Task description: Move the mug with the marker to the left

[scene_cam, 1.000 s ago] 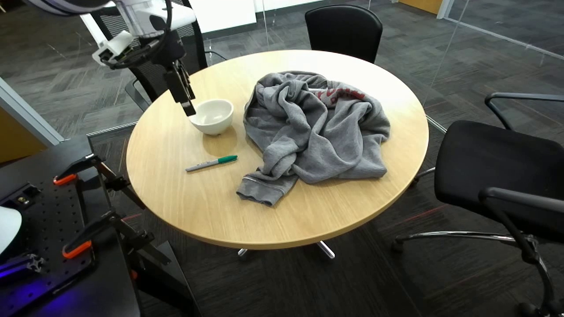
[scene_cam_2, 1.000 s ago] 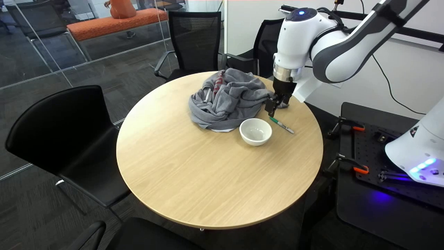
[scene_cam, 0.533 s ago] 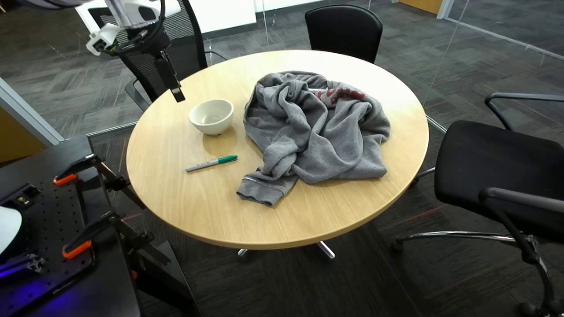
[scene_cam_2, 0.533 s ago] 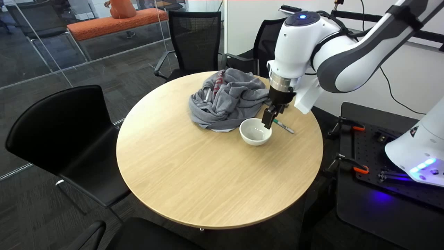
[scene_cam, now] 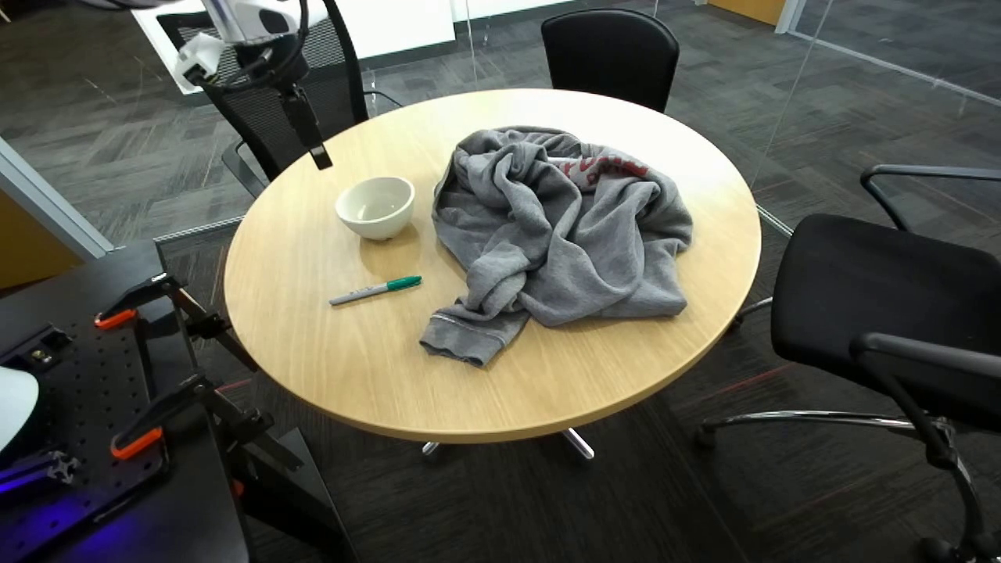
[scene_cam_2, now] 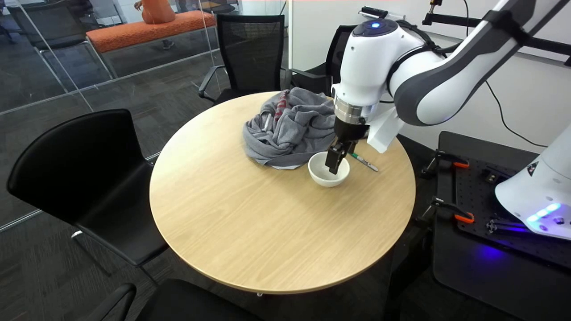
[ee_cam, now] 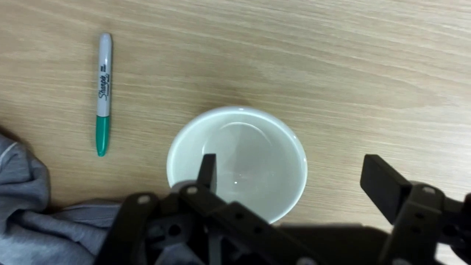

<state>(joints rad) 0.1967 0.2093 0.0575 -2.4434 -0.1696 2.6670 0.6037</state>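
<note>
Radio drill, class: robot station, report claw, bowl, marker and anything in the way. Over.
Claw open, holding nothing. White bowl upright, green-capped marker lying apart from it. Grey sweatshirt near both, possibly a snag.

Cannot see the bowl (ee_cam: 254, 165) whole in the wrist view, covered around seven o'clock by the gripper (ee_cam: 289, 169), nor all the grey sweatshirt (ee_cam: 22, 195), cut off at eight o'clock. Cannot read the print on the marker (scene_cam_2: 365, 162) in an exterior view, nor see its whole cap, partly hidden at ten o'clock.
</note>
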